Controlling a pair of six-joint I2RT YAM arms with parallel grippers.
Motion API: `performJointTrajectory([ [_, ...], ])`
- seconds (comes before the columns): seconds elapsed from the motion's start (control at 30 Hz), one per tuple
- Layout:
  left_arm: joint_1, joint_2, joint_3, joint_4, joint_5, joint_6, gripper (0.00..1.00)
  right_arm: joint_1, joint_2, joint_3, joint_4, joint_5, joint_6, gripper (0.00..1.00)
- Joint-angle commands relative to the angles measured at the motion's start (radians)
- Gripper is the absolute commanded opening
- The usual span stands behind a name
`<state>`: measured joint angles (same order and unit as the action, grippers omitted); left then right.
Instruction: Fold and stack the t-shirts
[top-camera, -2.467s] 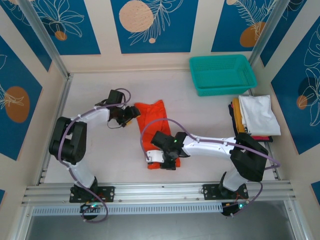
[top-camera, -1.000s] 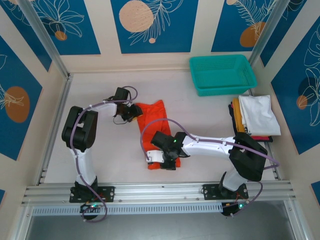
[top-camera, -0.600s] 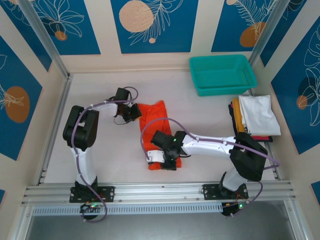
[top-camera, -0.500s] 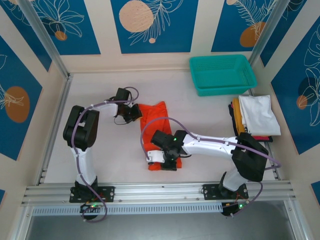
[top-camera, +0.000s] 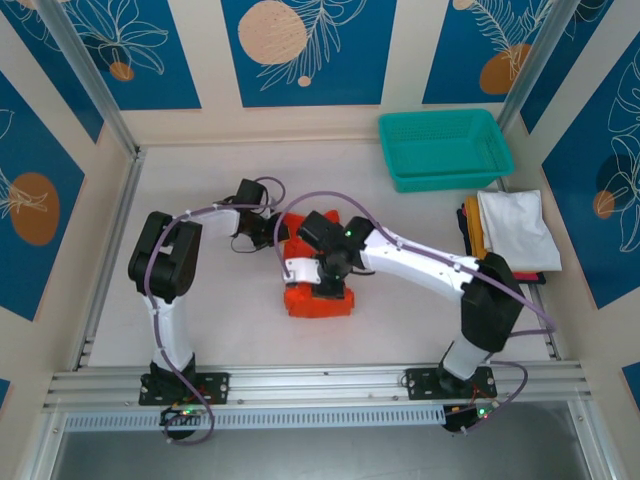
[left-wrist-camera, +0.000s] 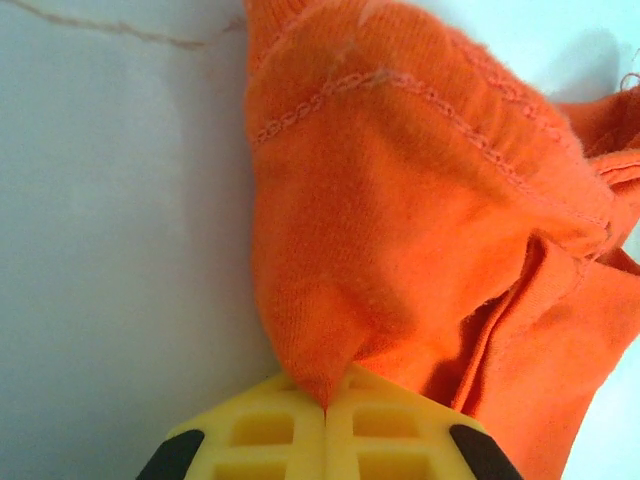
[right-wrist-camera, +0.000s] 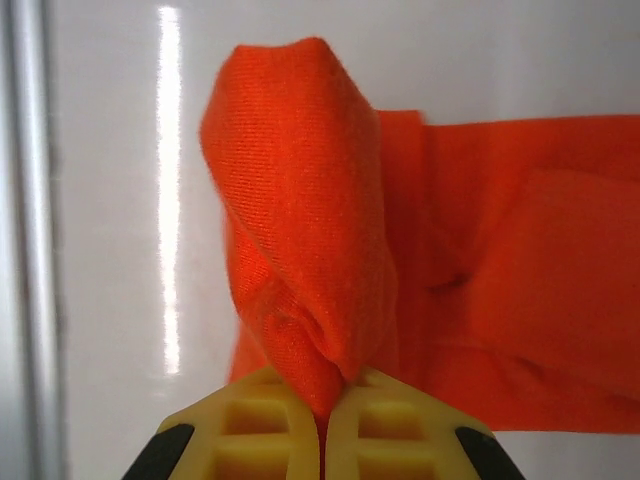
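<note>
The orange t-shirt (left-wrist-camera: 400, 200) was soft, matt knit cloth with stitched hems. The table (right-wrist-camera: 110, 200) was smooth, white and glossy. The basket (top-camera: 440, 181) was teal plastic mesh.

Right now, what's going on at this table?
Both arms are working on the bright orange-red cloth t-shirt in the middle of the table. The left gripper is pinched shut on a hemmed edge at the shirt's left side. The right gripper is shut on a fold of the same shirt, over the doubled-up rest. A stack of folded shirts, white on top, sits at the right edge, just in front of the teal plastic mesh basket.
</note>
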<state>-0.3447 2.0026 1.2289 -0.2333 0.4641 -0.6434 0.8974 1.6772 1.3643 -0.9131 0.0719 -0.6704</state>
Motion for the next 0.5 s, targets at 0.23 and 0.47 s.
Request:
performJointTrajectory([
  [0.23,0.031,0.066,-0.036,0.009,0.055,0.041,0.00,-0.146,0.168,0.205,0.020,0.035,-0.167,0.00],
  [0.47,0.051,0.089,-0.032,0.013,0.069,0.053,0.00,-0.207,0.278,0.345,0.024,0.031,-0.212,0.00],
])
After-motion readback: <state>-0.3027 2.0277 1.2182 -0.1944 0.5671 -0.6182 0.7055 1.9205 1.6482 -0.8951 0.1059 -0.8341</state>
